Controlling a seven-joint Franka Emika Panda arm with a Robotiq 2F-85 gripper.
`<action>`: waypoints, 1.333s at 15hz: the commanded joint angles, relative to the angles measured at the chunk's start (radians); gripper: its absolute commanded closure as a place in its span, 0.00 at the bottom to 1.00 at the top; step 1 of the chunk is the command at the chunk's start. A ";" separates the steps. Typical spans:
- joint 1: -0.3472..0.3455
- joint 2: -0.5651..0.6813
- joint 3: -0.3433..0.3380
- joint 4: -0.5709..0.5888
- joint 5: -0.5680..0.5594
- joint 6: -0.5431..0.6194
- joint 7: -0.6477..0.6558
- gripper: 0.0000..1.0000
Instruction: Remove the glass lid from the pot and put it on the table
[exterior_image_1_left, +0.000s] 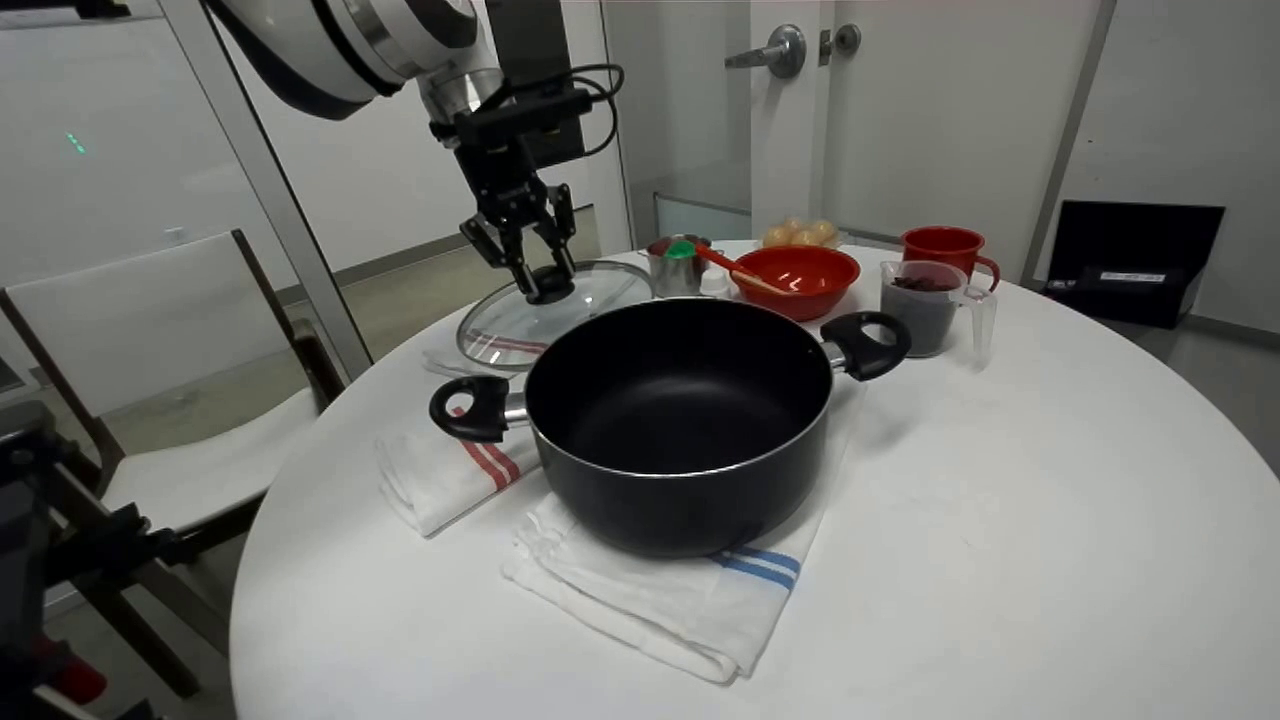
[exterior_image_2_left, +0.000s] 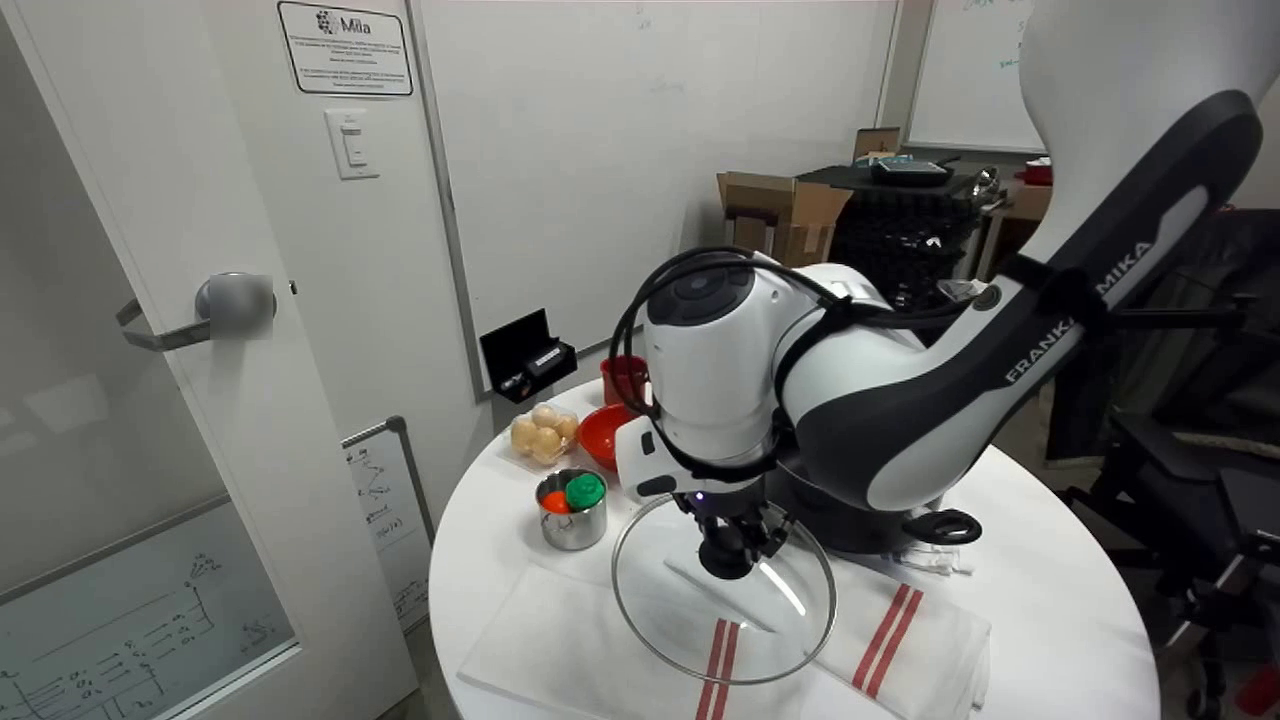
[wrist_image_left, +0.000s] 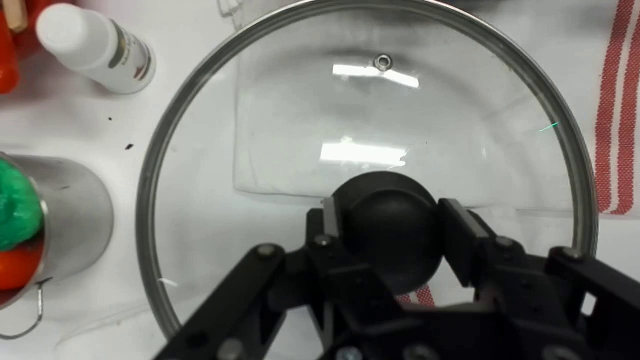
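Note:
The pot (exterior_image_1_left: 680, 515) stands uncovered on a folded cloth on the white table (exterior_image_1_left: 1000, 520); an exterior view shows it partly behind the arm (exterior_image_2_left: 835, 520). The glass lid (exterior_image_1_left: 605, 300) is beside the pot, over the cloths, a little tilted; it also shows below the arm (exterior_image_2_left: 680, 600) and in the wrist view (wrist_image_left: 280, 125). I cannot tell whether its rim touches the cloth. My gripper (exterior_image_1_left: 547, 275) has its fingers on both sides of the lid's black knob, pressed against it, as the wrist view (wrist_image_left: 387, 215) shows. It points downward.
A red-striped cloth (exterior_image_2_left: 900, 640) lies under and beside the lid. A metal cup (wrist_image_left: 80, 215) and a white bottle (wrist_image_left: 100, 55) stand close to the lid's rim. A red bowl (exterior_image_1_left: 810, 280), a measuring cup (exterior_image_1_left: 920, 320), a red mug (exterior_image_1_left: 940, 245) and eggs (exterior_image_2_left: 545, 432) stand behind.

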 joint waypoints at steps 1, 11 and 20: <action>0.026 0.034 -0.033 0.020 -0.040 0.047 0.031 0.75; 0.034 0.098 -0.057 0.028 -0.157 0.080 0.042 0.75; 0.004 0.068 -0.030 0.006 -0.151 0.067 0.018 0.00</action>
